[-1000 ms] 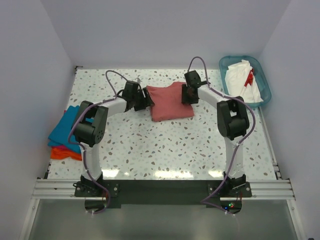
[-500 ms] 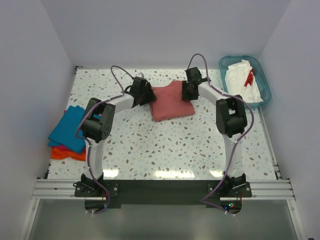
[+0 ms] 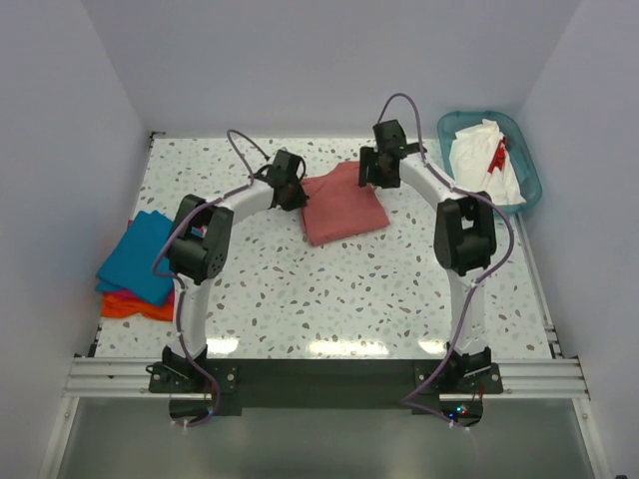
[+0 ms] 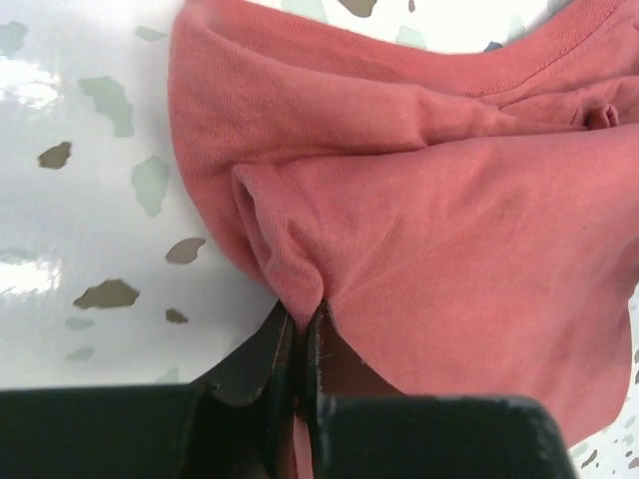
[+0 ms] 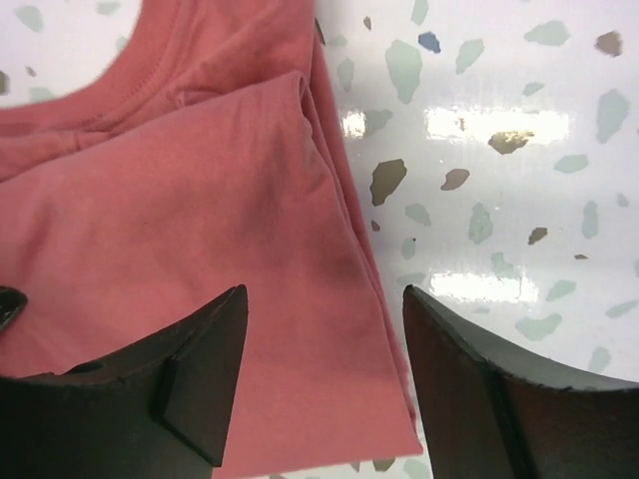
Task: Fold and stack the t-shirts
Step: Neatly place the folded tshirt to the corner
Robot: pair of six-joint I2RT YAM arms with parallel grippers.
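Note:
A folded dusty salmon-red t-shirt (image 3: 342, 205) lies at the back middle of the speckled table. My left gripper (image 3: 292, 192) is shut on a pinched fold at the shirt's left edge (image 4: 295, 289). The right gripper (image 3: 371, 172) stands open over the shirt's right edge (image 5: 339, 299), one finger above the cloth and the other above bare table. A teal blue t-shirt (image 3: 137, 256) lies on an orange one (image 3: 132, 306) at the left edge. A white t-shirt with a red mark (image 3: 484, 166) lies in the basket.
A teal plastic basket (image 3: 527, 165) stands at the back right corner. White walls close in the table on the left, back and right. Both arm bases sit on the black rail at the near edge.
My left gripper has shut on a fold at the shirt's left edge. The right gripper has opened wider and moved slightly back.

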